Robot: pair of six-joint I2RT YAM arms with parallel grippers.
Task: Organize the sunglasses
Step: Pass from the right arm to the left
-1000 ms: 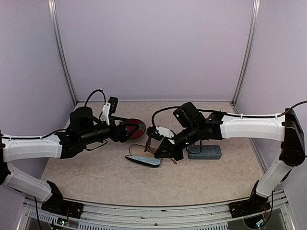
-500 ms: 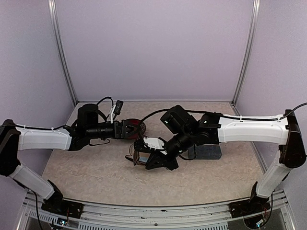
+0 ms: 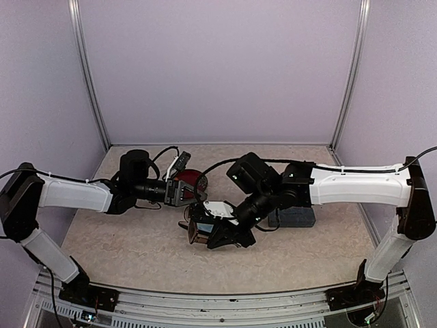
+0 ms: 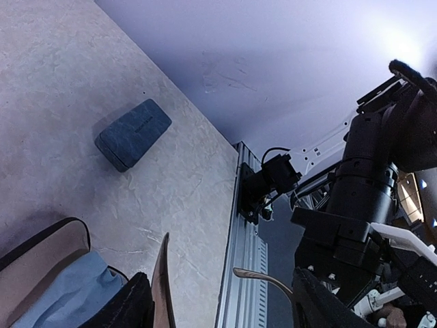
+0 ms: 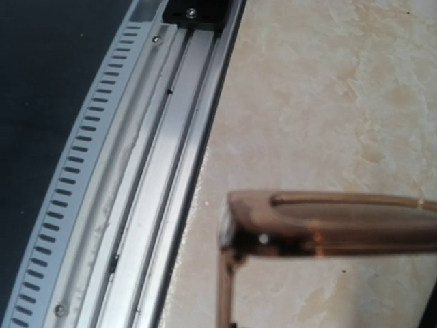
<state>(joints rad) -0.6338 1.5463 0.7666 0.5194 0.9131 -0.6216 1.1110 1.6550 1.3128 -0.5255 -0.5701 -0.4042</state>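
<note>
The reddish-brown sunglasses [image 5: 321,229] hang above the table at its middle, their frame corner filling the right wrist view. My right gripper [image 3: 205,232] is shut on them; its fingers do not show in its own view. My left gripper [image 3: 183,193] reaches in from the left and is open. In the left wrist view one thin arm [image 4: 162,280] of the sunglasses lies against one black finger [image 4: 130,307]. The other arm [image 4: 263,277] curves to the opposite finger [image 4: 321,301].
A grey-blue case [image 3: 293,217] lies shut on the table to the right [image 4: 133,133]. An open case with a light-blue cloth [image 4: 54,294] sits under the glasses. A dark red rounded thing [image 3: 196,179] lies behind the left gripper. The metal rail [image 5: 157,171] runs along the near edge.
The right arm carried the sunglasses left and toward the near side. The left arm stretched right until its fingers straddled the glasses' arms, and its jaws narrowed.
</note>
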